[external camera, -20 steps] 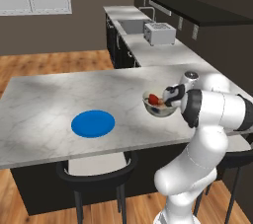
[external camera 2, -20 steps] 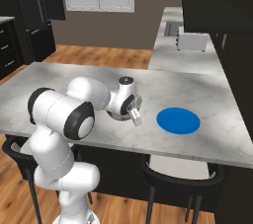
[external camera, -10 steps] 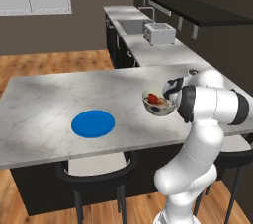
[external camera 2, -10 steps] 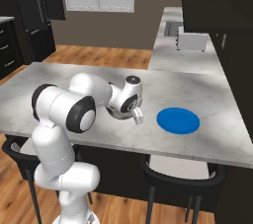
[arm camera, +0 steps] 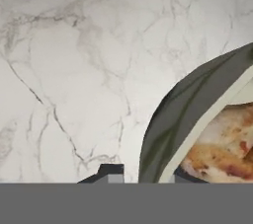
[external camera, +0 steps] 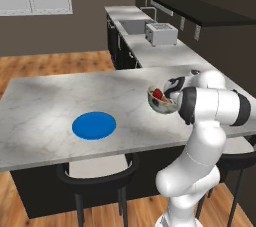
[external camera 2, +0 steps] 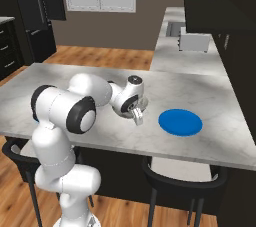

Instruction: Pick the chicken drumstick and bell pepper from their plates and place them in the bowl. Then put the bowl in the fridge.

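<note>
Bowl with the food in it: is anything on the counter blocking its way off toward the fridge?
Nothing visible does. The bowl is at the gripper above bare marble counter. The blue plate lies well aside, and the fridge stands across open floor.

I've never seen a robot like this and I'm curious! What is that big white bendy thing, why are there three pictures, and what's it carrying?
The white bendy thing is a robot arm in a pretend, computer-drawn kitchen. Two pictures come from cameras riding behind it, one on each side. The third comes from a camera on its hand, looking down close at the marble counter.

The hand grips the rim of a pale bowl, which looks tilted and lifted off the counter. Inside you can see the red bell pepper, and the close-up shows the golden chicken drumstick. A blue plate, with nothing on it, lies on the counter. A toaster sits on the far counter, and the tall black fridge stands in the corner.
</note>
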Motion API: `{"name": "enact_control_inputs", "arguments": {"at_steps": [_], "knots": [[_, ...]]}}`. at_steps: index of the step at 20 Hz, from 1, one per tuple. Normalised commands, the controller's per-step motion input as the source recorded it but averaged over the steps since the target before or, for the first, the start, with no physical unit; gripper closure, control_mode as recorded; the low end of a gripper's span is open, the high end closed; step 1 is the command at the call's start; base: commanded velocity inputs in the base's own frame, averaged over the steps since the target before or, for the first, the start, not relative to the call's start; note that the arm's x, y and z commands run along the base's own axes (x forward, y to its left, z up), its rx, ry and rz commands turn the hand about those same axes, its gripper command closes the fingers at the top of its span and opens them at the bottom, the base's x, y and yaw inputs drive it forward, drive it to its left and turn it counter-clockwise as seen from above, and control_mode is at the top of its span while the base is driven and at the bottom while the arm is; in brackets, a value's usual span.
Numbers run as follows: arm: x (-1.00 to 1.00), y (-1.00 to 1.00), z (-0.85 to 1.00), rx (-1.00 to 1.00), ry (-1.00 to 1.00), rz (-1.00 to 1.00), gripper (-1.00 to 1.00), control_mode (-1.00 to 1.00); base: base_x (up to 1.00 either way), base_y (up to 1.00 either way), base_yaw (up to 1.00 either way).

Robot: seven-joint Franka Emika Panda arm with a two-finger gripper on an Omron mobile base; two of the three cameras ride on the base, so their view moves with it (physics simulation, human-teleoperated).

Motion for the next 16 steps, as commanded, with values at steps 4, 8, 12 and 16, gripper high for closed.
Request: {"name": "enact_control_inputs", "arguments": {"at_steps": [4, 8, 12, 16], "knots": [[-0.09, 0.1, 0.3, -0.05, 0.0, 0.0, 1.0, -1.0, 0.0, 0.0, 0.0], [-0.41, 0.18, 0.38, -0.12, -0.04, 0.0, 1.0, -1.0, 0.0, 0.0, 0.0], [-0.46, 0.3, 0.3, -0.17, -0.06, -0.1, 1.0, -1.0, 0.0, 0.0, 0.0], [-0.33, 0.34, 0.13, -0.12, -0.09, -0.16, 1.0, -1.0, 0.0, 0.0, 0.0]]}}
